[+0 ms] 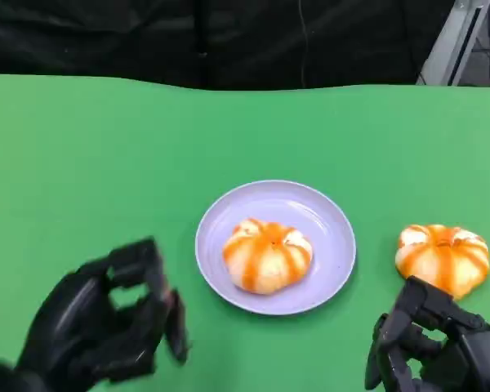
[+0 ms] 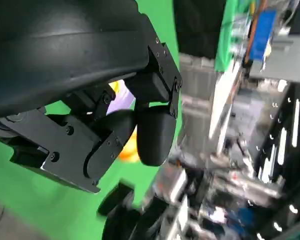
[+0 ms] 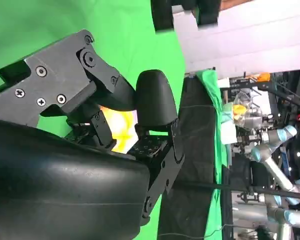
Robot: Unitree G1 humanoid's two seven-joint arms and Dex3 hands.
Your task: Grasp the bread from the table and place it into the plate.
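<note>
The right hand hovers empty, fingers nearly closed, just short of the glazed bun lying right of the lavender plate, which looks soft, light, squashable, so a gentle side cradle suits

Tabletop: flat, covered in plain bright green, reaching back to a dark backdrop at its far edge.
Plate: round, pale lavender, resting on the green near the middle.
Bread on the plate: a round bun with orange stripes, sitting in the plate.
Bread on the tabletop: a second striped bun, lying directly on the green, right of the plate and apart from it.
</note>
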